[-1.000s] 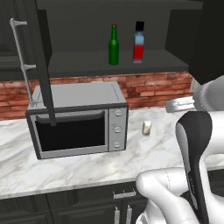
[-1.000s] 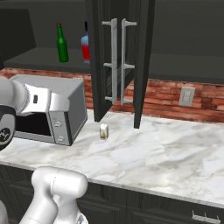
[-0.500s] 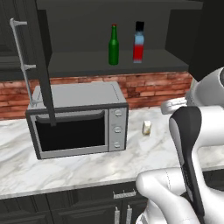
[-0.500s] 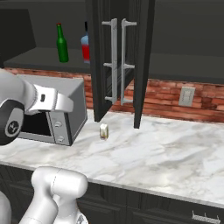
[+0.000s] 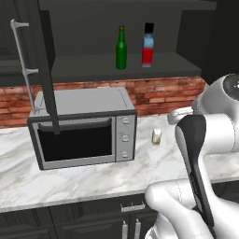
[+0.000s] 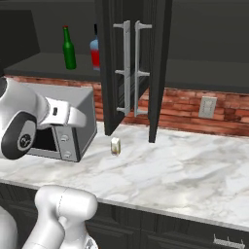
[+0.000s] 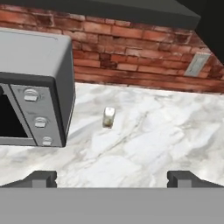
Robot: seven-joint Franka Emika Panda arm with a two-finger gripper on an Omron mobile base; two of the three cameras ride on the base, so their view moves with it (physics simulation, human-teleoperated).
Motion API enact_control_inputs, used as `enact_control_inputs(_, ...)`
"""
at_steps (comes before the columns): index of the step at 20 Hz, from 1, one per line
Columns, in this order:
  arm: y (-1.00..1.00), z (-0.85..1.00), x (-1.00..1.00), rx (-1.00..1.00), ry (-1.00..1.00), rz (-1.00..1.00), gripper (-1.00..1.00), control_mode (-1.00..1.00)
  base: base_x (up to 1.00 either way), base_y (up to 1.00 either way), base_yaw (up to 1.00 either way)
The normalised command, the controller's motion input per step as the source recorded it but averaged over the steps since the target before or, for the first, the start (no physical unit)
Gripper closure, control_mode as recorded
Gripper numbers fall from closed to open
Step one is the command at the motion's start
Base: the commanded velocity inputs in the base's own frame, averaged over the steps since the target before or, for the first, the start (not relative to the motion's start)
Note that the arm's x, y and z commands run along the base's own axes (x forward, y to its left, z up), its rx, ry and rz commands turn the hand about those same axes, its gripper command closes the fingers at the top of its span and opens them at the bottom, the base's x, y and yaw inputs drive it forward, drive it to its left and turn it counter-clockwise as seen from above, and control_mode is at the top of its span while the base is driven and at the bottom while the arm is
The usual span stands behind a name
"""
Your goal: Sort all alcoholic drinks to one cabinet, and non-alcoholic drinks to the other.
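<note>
On the open cabinet shelf above the microwave stand the two alcoholic drinks: a slim green bottle (image 5: 121, 48) (image 6: 69, 47) with a red cap, and a blue-over-red bottle (image 5: 148, 45) (image 6: 95, 52) to its right. A non-alcoholic drink, a small pale cream container (image 5: 157, 136) (image 6: 115, 145) (image 7: 108, 117), stands upright on the marble counter just right of the microwave. My gripper (image 7: 112, 178) is open and holds nothing. It hovers over the counter's front part and looks toward the cream container, well short of it.
A grey microwave (image 5: 81, 126) (image 7: 35, 87) sits on the counter at the left. Two open cabinet doors with long handles (image 6: 130, 63) hang side by side above the container. Another open door (image 5: 44, 70) hangs at the left. A wall socket (image 6: 208, 107) is set in the brick.
The arm has shifted slightly, its upper links swinging a little. The bottles and the cream container have not moved, and the gripper has stayed open.
</note>
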Motion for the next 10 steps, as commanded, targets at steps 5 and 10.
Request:
enact_control_inputs(5,-0.06,-0.28,0.29,0.00,-0.01,0.04,-1.00,-1.00,0.00,0.00,0.00)
enact_control_inputs(10,-0.02,-0.28,0.30,0.00,-0.01,0.05,-1.00,-1.00,0.00,0.00,0.00)
